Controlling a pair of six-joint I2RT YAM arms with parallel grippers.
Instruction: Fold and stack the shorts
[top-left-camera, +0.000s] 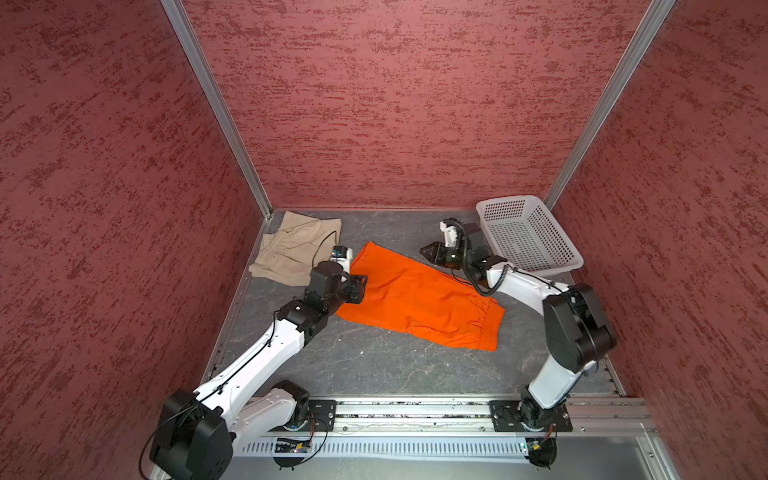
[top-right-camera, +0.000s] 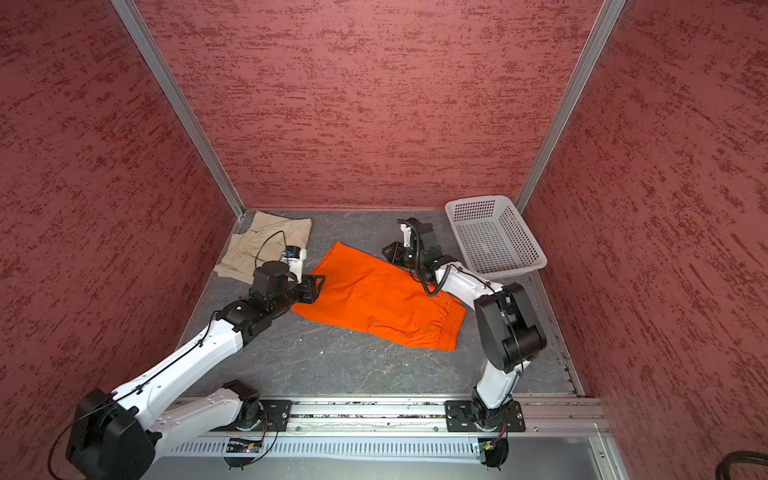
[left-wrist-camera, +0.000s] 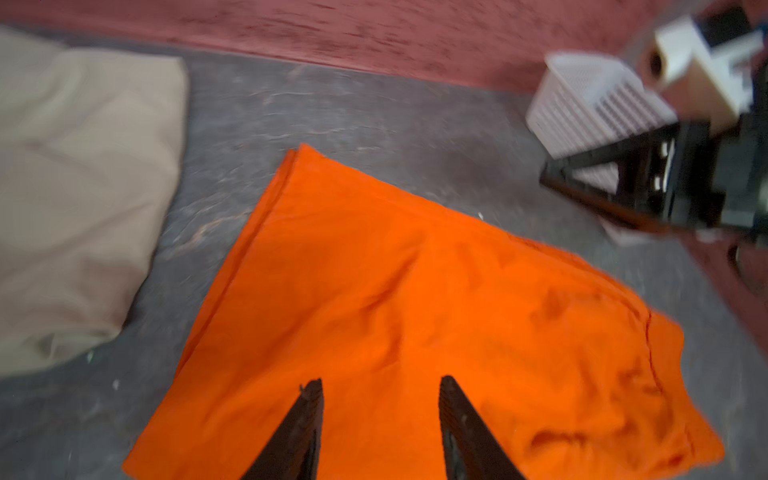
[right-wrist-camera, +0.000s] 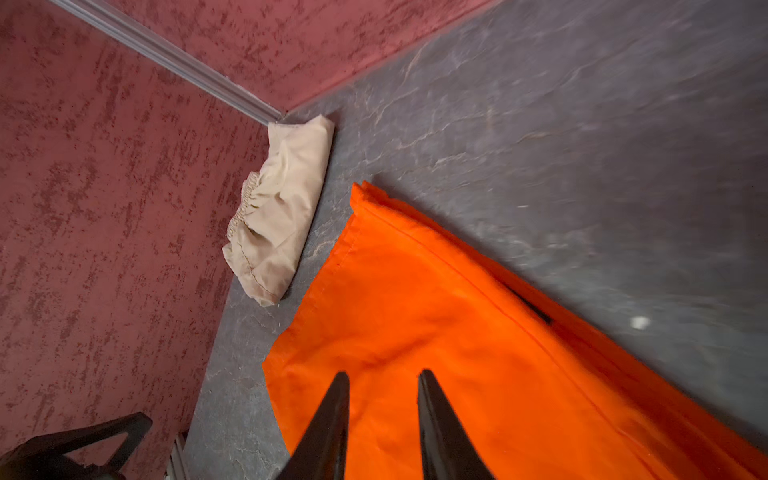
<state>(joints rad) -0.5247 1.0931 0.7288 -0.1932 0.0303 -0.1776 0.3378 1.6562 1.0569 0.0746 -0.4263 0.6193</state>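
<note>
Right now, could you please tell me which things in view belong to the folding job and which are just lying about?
Part of the job:
- orange shorts, spread out in the middle
- beige shorts, in the far left corner

Just lying about:
- white basket, empty, in the far right corner

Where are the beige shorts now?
In both top views the beige shorts lie in the far left corner of the table, left of the orange shorts, not touching them.
</note>
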